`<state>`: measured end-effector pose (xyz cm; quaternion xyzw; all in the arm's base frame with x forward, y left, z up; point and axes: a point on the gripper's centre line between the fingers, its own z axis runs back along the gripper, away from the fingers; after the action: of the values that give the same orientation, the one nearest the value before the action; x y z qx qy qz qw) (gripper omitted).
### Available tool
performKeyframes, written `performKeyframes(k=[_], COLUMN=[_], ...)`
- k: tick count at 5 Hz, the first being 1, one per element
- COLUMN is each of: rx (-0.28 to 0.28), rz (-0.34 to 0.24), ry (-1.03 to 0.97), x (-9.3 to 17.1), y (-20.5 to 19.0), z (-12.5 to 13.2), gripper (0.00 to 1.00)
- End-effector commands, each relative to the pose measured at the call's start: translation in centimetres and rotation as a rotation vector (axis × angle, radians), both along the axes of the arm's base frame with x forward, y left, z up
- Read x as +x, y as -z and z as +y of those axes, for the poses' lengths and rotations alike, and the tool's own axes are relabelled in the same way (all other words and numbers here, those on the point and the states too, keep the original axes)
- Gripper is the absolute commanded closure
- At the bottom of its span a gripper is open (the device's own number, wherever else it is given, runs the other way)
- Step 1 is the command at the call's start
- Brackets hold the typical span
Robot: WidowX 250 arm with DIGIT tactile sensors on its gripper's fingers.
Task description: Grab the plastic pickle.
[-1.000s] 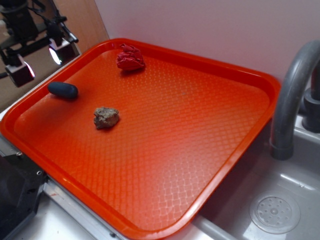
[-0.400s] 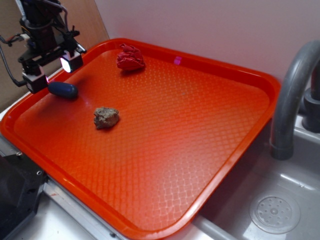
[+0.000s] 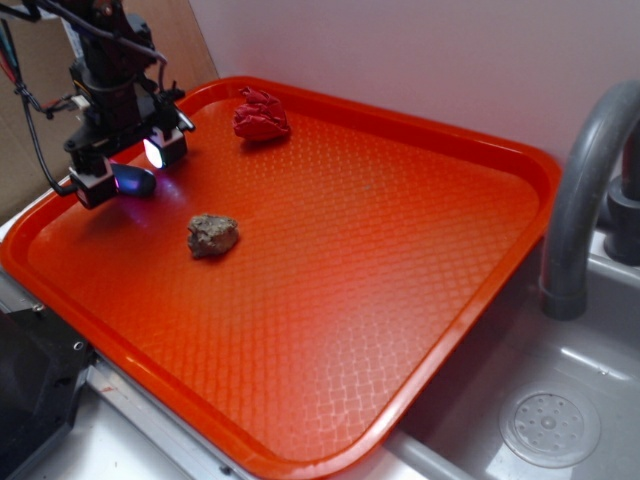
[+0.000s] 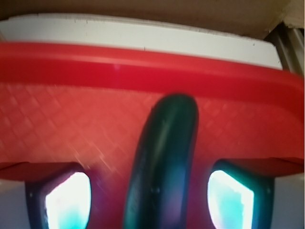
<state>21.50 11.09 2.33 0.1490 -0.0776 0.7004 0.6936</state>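
Note:
The plastic pickle point(image 3: 133, 180) is a smooth dark blue-grey capsule lying on the orange tray point(image 3: 350, 260) near its far left rim. My gripper point(image 3: 125, 172) is open and low over it, one finger on each side, with gaps showing. In the wrist view the pickle point(image 4: 164, 157) runs lengthwise up the middle between my two glowing fingertips point(image 4: 69, 200), close to the tray's raised rim point(image 4: 143, 67). The gripper point(image 4: 149, 200) does not touch it.
A rough brown-grey lump point(image 3: 212, 235) lies just right of the pickle. A wrinkly red wad point(image 3: 260, 115) sits at the tray's back. A grey faucet point(image 3: 590, 190) and sink drain point(image 3: 550, 427) stand to the right. A wall runs behind.
My gripper has moved right and down from above the tray's left edge until its open fingers straddle the pickle. The pickle, lump and wad have not moved.

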Motion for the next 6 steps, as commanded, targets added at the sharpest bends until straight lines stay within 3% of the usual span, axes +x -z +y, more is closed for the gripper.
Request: performKeyframes(k=[1, 4, 5, 6], rx=[0.048, 0.096, 0.078, -0.021], rz=[-0.020, -0.027, -0.062, -0.101], ry=[0.008, 0.061, 0.201, 0.319], x=[-1.6, -1.4, -0.4, 0.7], y=[0.0, -1.1, -4.3, -8.8], z=[-0.8, -1.3, -2.2, -3.6], gripper=[1.00, 1.00, 1.00, 1.00])
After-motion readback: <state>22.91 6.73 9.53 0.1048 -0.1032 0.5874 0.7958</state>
